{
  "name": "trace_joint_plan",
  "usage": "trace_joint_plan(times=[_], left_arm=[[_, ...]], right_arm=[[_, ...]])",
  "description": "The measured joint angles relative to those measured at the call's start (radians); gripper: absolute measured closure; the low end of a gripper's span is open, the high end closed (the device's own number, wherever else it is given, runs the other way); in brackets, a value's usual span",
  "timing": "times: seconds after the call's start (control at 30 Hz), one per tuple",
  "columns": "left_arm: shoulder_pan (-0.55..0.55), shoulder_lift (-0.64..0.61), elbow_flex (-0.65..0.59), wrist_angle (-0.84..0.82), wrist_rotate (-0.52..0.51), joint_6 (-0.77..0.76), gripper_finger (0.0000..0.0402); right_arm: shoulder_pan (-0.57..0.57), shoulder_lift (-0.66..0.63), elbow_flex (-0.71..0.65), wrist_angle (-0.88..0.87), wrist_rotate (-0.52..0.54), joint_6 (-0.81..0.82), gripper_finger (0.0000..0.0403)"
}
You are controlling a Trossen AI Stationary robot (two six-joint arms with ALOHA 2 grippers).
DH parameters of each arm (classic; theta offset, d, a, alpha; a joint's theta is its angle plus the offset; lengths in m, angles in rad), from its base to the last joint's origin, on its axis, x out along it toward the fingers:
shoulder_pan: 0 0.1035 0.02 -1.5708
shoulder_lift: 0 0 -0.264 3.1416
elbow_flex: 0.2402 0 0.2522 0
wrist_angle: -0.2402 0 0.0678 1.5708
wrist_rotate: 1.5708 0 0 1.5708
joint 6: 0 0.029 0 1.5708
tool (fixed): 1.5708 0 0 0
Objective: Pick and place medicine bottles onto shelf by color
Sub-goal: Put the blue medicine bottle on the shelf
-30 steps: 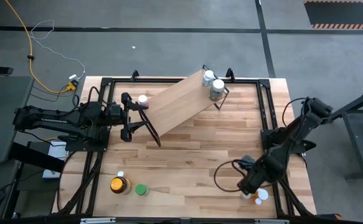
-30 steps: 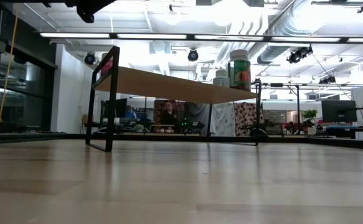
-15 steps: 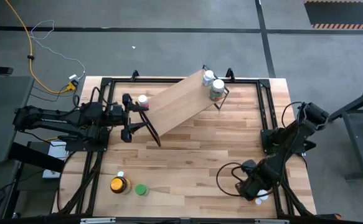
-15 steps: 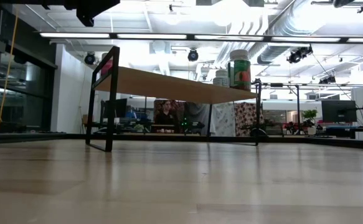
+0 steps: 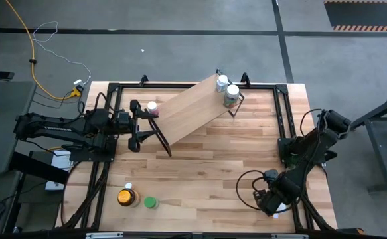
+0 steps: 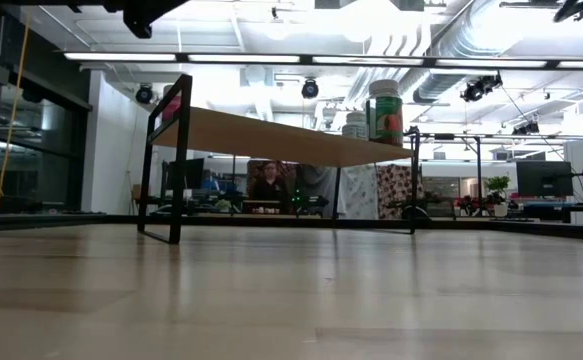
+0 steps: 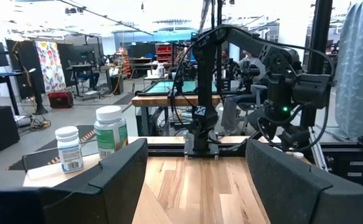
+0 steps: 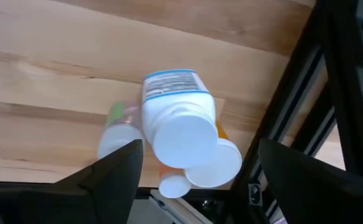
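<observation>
The shelf (image 5: pixel 192 107) lies slantwise on the far half of the table, standing on its black wire frame ends (image 6: pixel 166 160). On its far end stand two white-capped bottles (image 5: pixel 232 93), which also show in the left wrist view (image 7: pixel 111 130). A pink bottle (image 5: pixel 152 107) stands on its left end. My left gripper (image 5: pixel 140 129) is open and empty beside the shelf's left end. My right gripper (image 5: pixel 273 199) is open over a cluster of bottles at the near right corner. Its fingers stand on either side of a white bottle (image 8: pixel 178 124) standing there among a white cap (image 8: pixel 217 165), a greenish bottle (image 8: pixel 116 134) and an orange one (image 8: pixel 222 132).
An amber jar with a yellow lid (image 5: pixel 127 197), a green bottle (image 5: pixel 151 202) and a small white one (image 5: pixel 128 186) stand near the table's near left corner. A black frame rail (image 8: pixel 306 93) runs close beside the right corner cluster. The table's middle (image 5: pixel 206 166) is bare wood.
My right gripper has moved toward the table's near right corner and now covers most of the bottle cluster there. My left arm and the shelf have kept still.
</observation>
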Motion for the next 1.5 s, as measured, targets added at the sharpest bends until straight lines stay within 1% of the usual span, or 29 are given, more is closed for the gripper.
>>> trace_joint_plan(times=[0.33, 0.53, 0.7, 0.97, 1.1, 1.27, 1.37, 1.43, 1.5], left_arm=[[0.0, 0.0, 0.0, 0.0, 0.005, 0.0, 0.0141], [0.0, 0.0, 0.0, 0.0, 0.005, -0.004, 0.0141], [0.0, 0.0, 0.0, 0.001, 0.005, -0.003, 0.0141], [0.0, 0.0, 0.0, 0.001, 0.005, -0.001, 0.0141], [0.0, 0.0, 0.0, 0.001, 0.005, 0.0, 0.0141], [0.0, 0.0, 0.0, 0.001, 0.005, -0.001, 0.0141], [0.0, 0.0, 0.0, 0.001, 0.005, -0.001, 0.0141], [0.0, 0.0, 0.0, 0.001, 0.005, -0.003, 0.0141], [0.0, 0.0, 0.0, 0.001, 0.005, -0.003, 0.0141]], right_arm=[[0.01, 0.0, -0.008, 0.003, 0.081, 0.015, 0.0118], [0.01, 0.0, -0.082, 0.1, 0.025, -0.002, 0.0121], [0.01, -0.001, -0.088, 0.106, 0.052, -0.02, 0.0121], [0.01, -0.002, -0.088, 0.133, 0.052, -0.021, 0.0125], [0.01, -0.002, -0.088, 0.135, 0.044, -0.02, 0.0154], [0.01, -0.002, -0.088, 0.134, 0.038, -0.021, 0.0212], [0.01, -0.003, -0.087, 0.133, 0.037, -0.021, 0.024], [0.01, -0.003, -0.087, 0.132, 0.036, -0.029, 0.0249], [0.01, -0.003, -0.087, 0.132, 0.036, -0.049, 0.0248]])
